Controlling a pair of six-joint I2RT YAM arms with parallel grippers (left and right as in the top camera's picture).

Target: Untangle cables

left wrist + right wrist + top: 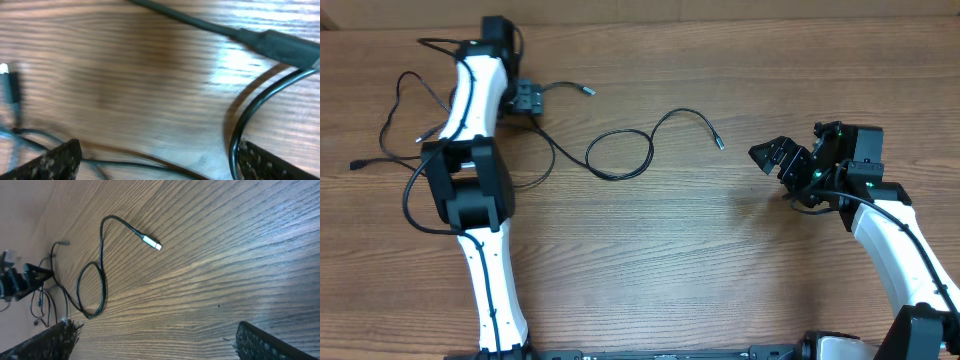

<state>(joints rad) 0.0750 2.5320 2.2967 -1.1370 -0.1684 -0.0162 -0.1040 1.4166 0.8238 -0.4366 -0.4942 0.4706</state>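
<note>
One thin black cable (620,152) lies in a loose loop at the table's middle, its plug (719,143) pointing right; it also shows in the right wrist view (92,290) with a silver plug (151,242). More cables (400,105) sprawl at the far left, partly under my left arm, with one plug (585,90) to the gripper's right. My left gripper (528,98) is open just above the wood (157,165). A cable curve (239,125) runs along its right finger and a thin strand passes between the fingers. My right gripper (775,158) (157,342) is open and empty, right of the loop.
The wooden table (670,260) fills the view. A thick dark plug body (285,47) lies at the upper right of the left wrist view, and a small plug (10,85) at its left edge. My left arm (470,190) covers part of the left cables.
</note>
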